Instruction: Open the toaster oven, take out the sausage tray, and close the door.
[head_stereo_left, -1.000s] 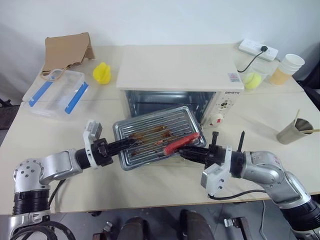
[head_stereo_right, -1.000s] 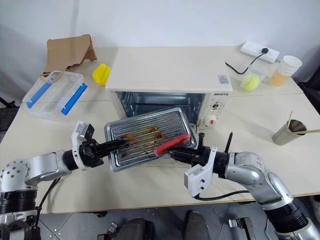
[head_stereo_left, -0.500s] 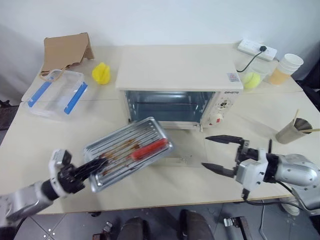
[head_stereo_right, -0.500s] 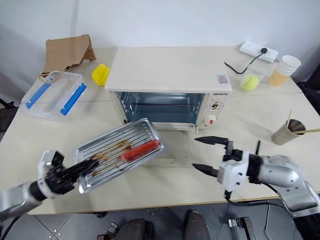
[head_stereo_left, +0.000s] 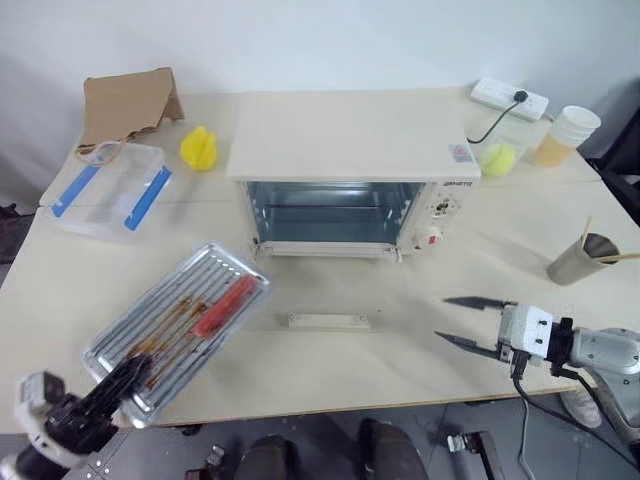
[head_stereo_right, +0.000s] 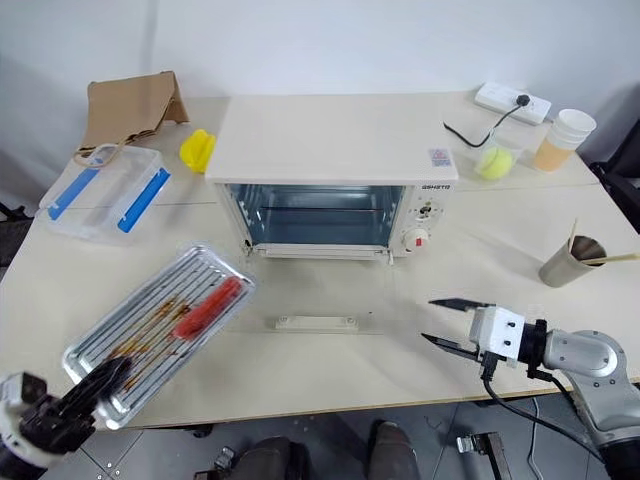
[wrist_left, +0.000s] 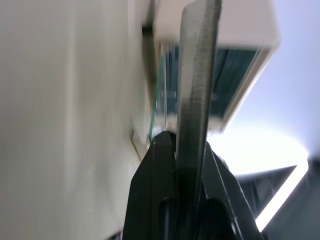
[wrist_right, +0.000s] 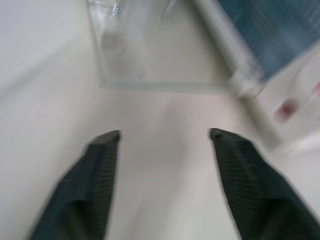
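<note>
Left claw: we see our left gripper (head_stereo_left: 118, 382) low at the near left table edge, its fingers pinched narrow onto the near short rim of the sausage tray (head_stereo_left: 180, 325); our left wrist view shows that rim edge-on, clamped between the black fingers (wrist_left: 155, 200).

Sausage tray: it reaches away from the left claw, up and to the right toward the oven, slanted, with brown grease streaks on its ribs. We cannot tell whether its far end touches the table (head_stereo_left: 420, 300).

Sausage: the red sausage (head_stereo_left: 222, 305) lies along the ribs in the tray's far half, beyond the left claw's tips.

Right claw: our right gripper (head_stereo_left: 470, 320) hangs over bare table at the near right, holding nothing, its two black fingers (wrist_right: 97, 170) spread moderately apart and pointing left toward the door.

Door: the door (head_stereo_left: 325, 300) lies folded down flat in front of the oven, just beyond the right claw's fingertips; its cream bar handle (head_stereo_left: 328, 321) sits at its near edge, between our two claws.

Toaster oven: the toaster oven (head_stereo_left: 350, 170) stands beyond both claws, mid-table, its grey interior bare, its control panel (head_stereo_left: 440, 215) on the side nearer the right claw.

Clear box: the clear plastic box (head_stereo_left: 108, 187) with blue clips sits well beyond the left claw, left of the oven.

Metal cup: the metal cup (head_stereo_left: 580, 262) stands beyond the right claw, toward the right edge.
</note>
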